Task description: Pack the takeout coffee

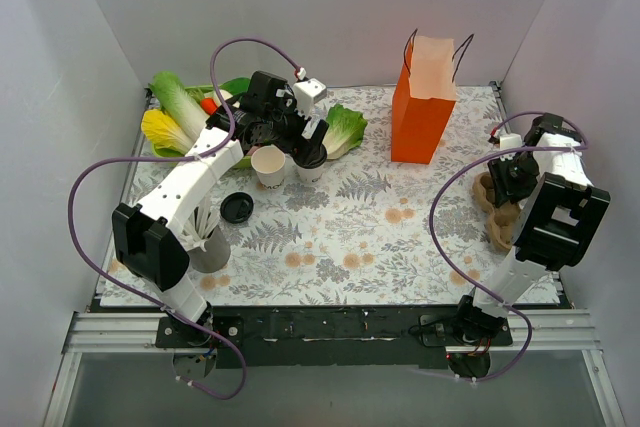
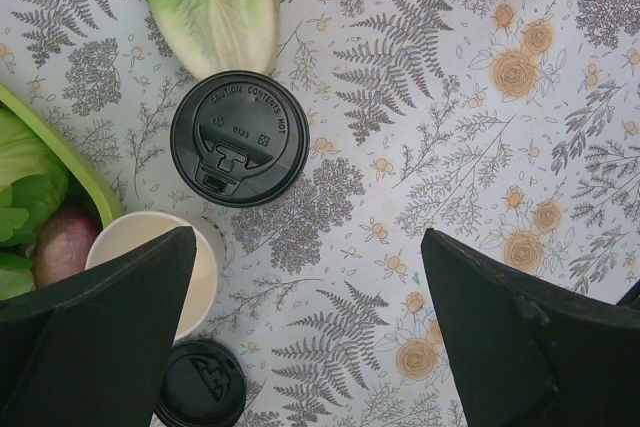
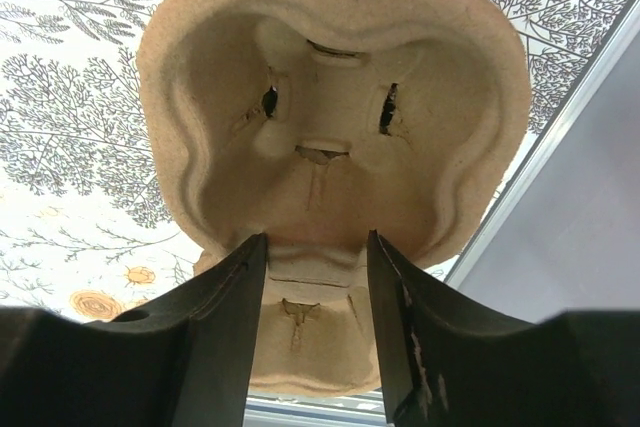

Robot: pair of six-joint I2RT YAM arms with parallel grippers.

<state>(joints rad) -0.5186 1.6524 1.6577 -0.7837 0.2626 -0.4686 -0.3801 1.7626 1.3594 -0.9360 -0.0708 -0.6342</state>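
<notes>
Paper, so light and squashy: the takeout coffee (image 2: pixel 240 137) stood on the bench (image 2: pixel 450 97) just ahead of my wide left fingers (image 2: pixel 100 337). I thought I should hold its sides softly. My right fingers (image 3: pixel 210 327) sat around a cardboard tray (image 3: pixel 330 97); I couldn't tell if they were squeezing it.

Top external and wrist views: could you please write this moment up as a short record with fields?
takeout coffee: lidded, upright on the table, beside the open cup
left gripper: open, above the cups, holding nothing
right gripper: straddling the cup carrier at its middle; grip unclear
orange bag: upright, open, far side
loose lid: flat on the table
</notes>
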